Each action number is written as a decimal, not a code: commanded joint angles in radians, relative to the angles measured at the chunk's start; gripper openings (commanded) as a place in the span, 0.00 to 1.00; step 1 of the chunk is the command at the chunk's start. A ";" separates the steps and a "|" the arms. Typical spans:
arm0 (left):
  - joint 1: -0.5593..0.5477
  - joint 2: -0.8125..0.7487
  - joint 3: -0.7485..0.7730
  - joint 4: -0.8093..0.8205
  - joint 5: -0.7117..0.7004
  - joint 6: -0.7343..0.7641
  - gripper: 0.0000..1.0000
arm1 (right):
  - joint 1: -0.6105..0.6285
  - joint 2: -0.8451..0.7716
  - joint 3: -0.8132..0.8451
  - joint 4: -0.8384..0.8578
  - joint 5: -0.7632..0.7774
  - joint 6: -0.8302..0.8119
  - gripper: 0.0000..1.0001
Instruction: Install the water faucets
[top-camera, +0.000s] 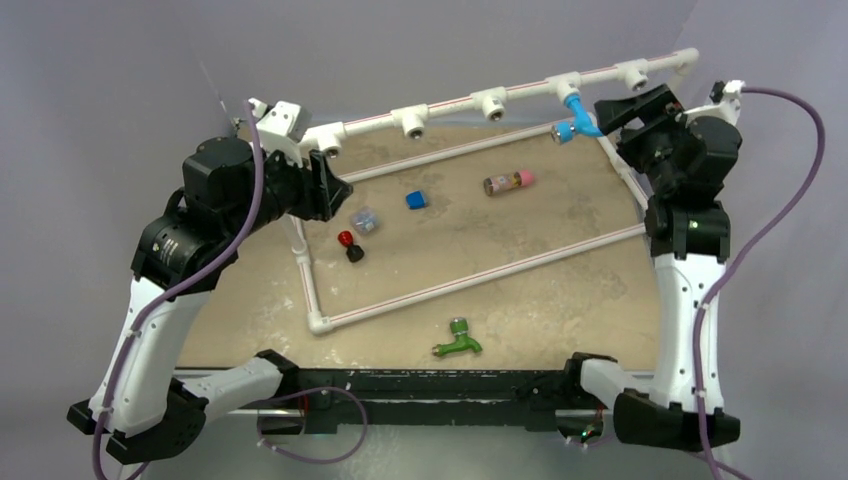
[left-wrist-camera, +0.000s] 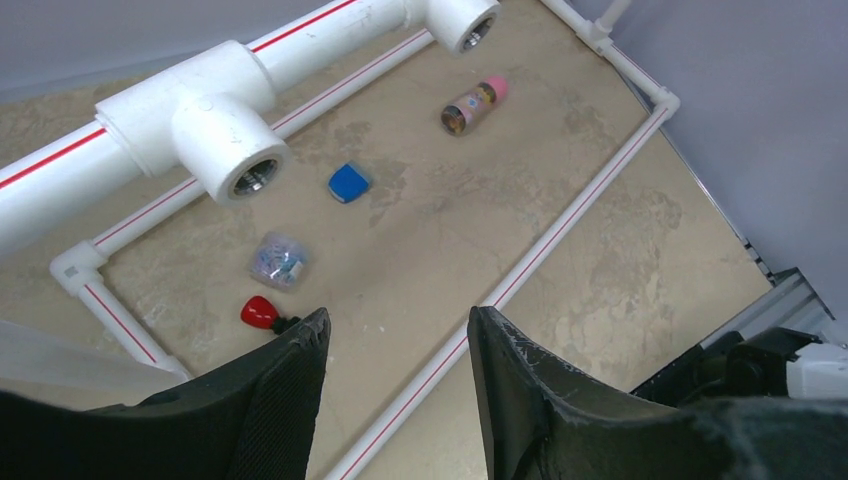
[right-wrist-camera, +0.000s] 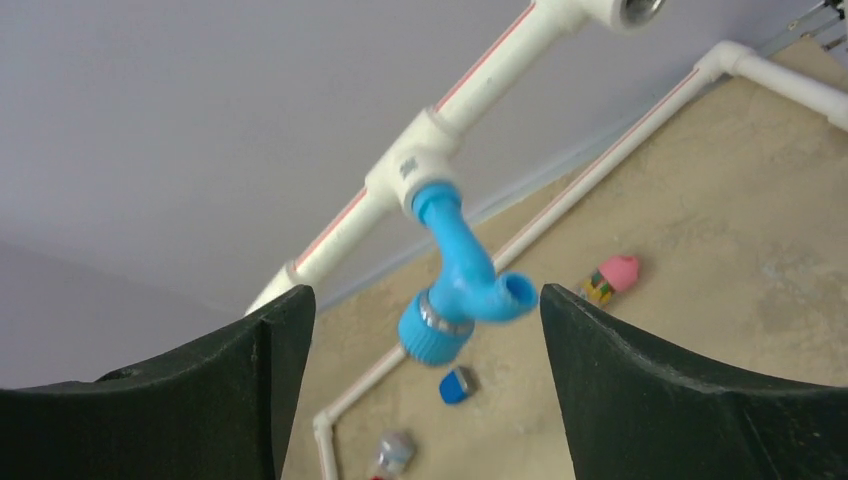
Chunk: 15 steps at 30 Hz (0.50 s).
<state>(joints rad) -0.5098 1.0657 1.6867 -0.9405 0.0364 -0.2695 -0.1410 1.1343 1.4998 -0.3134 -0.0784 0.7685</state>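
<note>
Now the light blue faucet (right-wrist-camera: 460, 285) hangs from the raised pipe (top-camera: 450, 107), and the green faucet (top-camera: 458, 340) lies on the table (top-camera: 560, 290).
Your right claw (right-wrist-camera: 422, 296) stands wide open, with the light blue faucet still ahead, beyond its fingertips; that faucet is seated in a white T-fitting (right-wrist-camera: 420, 160) on the raised pipe. The green faucet lies on its side near the table's front edge, outside the white pipe frame (top-camera: 480, 277). Your left claw (left-wrist-camera: 398, 325) is open too, with nothing between its fingers, up by another T-fitting (left-wrist-camera: 215, 135) toward the pipe's left end. Inside the frame you have a pink-capped cylinder (top-camera: 508, 182), a blue block (top-camera: 416, 200), a small clear box (top-camera: 366, 220) and a red-capped piece (top-camera: 347, 240).
</note>
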 joint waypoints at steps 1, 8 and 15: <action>0.005 -0.013 0.001 0.025 0.093 0.008 0.52 | 0.046 -0.107 -0.039 -0.122 -0.127 -0.097 0.83; 0.006 -0.029 -0.011 0.031 0.125 0.012 0.53 | 0.297 -0.194 -0.228 -0.205 -0.188 -0.057 0.77; 0.002 -0.044 -0.042 0.037 0.122 0.023 0.54 | 0.638 -0.225 -0.456 -0.202 0.014 0.105 0.73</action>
<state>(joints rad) -0.5098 1.0359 1.6615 -0.9356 0.1459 -0.2676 0.3920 0.9138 1.1088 -0.4847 -0.1650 0.7803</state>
